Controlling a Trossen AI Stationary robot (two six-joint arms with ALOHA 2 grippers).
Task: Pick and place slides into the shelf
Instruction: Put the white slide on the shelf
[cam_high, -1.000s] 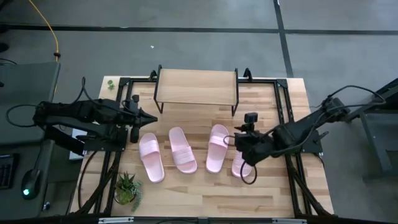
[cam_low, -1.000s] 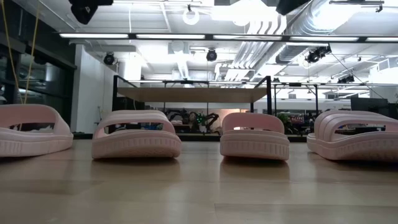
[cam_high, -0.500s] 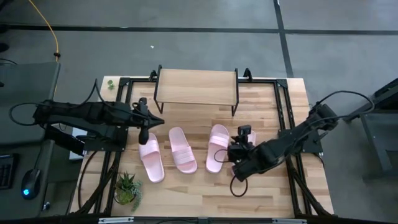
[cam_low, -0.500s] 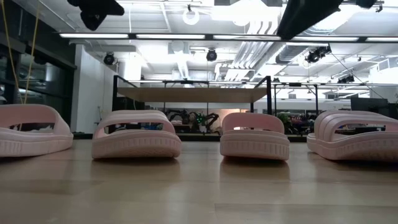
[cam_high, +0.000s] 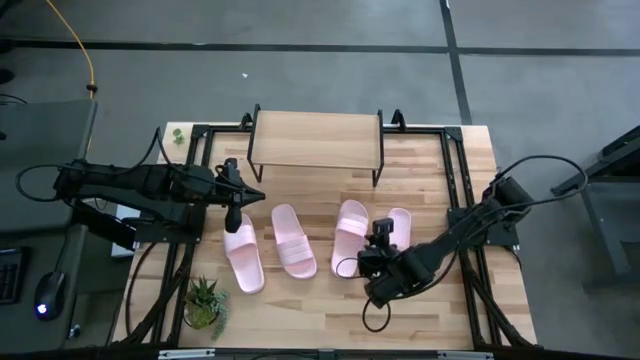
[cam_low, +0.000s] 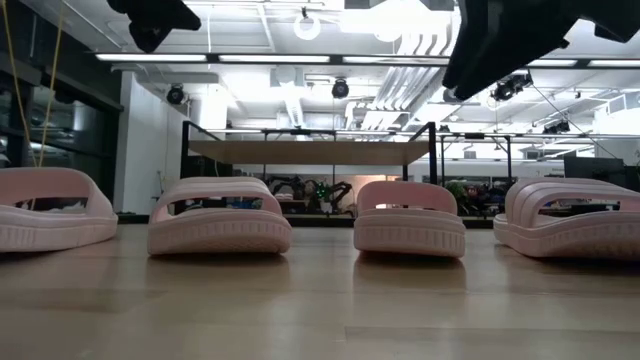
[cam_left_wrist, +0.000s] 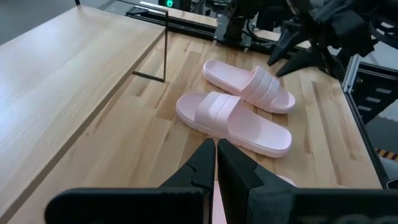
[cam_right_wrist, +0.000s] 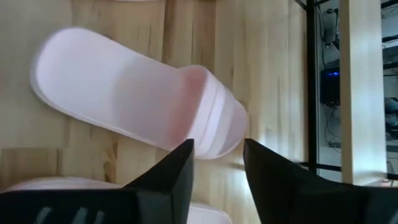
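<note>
Hovering over the row of slides, both arms are staged for pickup, and none of the four is yet on the shelf, which stands empty at the far edge of the counter. The slides lie side by side in the middle of the counter, toes alternately toward and away from the shelf: the leftmost slide, the second slide, the third slide and the rightmost slide. The right gripper hangs above the near ends of the third and rightmost slides; its fingers are spread, with a slide's strap end showing in the gap, judged an approach to a grasp. The left gripper sits well above the far end of the leftmost slide, fingers pressed together and holding nothing. A small potted plant stands at the near left corner, clear of the working area.
</note>
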